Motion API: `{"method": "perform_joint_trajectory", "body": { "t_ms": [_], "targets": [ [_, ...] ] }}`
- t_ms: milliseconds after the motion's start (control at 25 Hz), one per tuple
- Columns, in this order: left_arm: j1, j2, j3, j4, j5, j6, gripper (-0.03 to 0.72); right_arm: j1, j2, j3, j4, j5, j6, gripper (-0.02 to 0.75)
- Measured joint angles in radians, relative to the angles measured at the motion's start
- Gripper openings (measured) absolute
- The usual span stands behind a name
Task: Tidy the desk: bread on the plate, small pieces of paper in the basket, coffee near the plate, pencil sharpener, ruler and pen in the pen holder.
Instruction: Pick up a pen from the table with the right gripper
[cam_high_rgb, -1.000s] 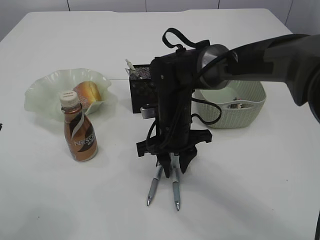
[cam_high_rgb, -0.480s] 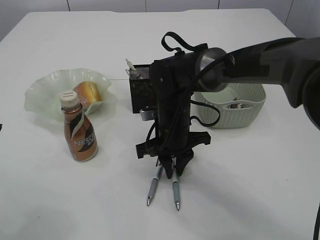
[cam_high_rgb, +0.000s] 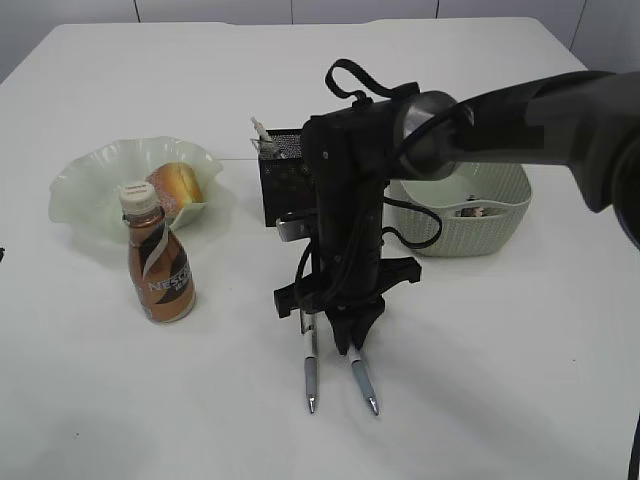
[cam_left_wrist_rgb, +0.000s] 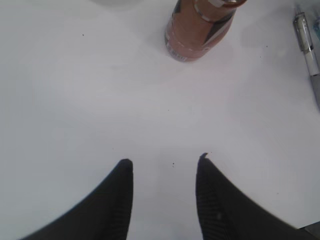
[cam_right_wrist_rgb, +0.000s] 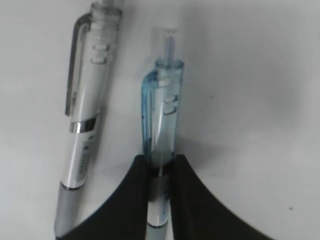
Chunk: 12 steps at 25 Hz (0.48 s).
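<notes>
My right gripper (cam_high_rgb: 350, 345) points down at the table in front of the black mesh pen holder (cam_high_rgb: 285, 175) and is shut on a blue-clear pen (cam_right_wrist_rgb: 162, 120), whose tip sticks out toward the front (cam_high_rgb: 364, 390). A second, white-clear pen (cam_right_wrist_rgb: 87, 100) lies just left of it on the table (cam_high_rgb: 311, 375). My left gripper (cam_left_wrist_rgb: 165, 162) is open and empty over bare table, with the coffee bottle (cam_left_wrist_rgb: 197, 25) ahead of it. The bottle (cam_high_rgb: 160, 270) stands in front of the green plate (cam_high_rgb: 90, 190), which holds the bread (cam_high_rgb: 175, 185).
A pale woven basket (cam_high_rgb: 495, 225) with paper pieces (cam_high_rgb: 470, 210) stands right of the pen holder, behind my right arm. Something white sticks out of the holder's left corner (cam_high_rgb: 262, 135). A pen shows at the right edge of the left wrist view (cam_left_wrist_rgb: 306, 40).
My right gripper's fingers have closed on the right-hand pen. That pen's tip swung right. The left-hand pen shifted slightly right and turned straighter.
</notes>
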Motion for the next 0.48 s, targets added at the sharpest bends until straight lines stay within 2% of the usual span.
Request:
{"method": "perform_joint_trajectory", "body": {
  "t_ms": [480],
  "targets": [
    [0.000,0.000,0.000,0.000,0.000,0.000,0.307,-0.102,-0.183,0.002,0.009,0.001,-0.101,0.061]
  ]
}}
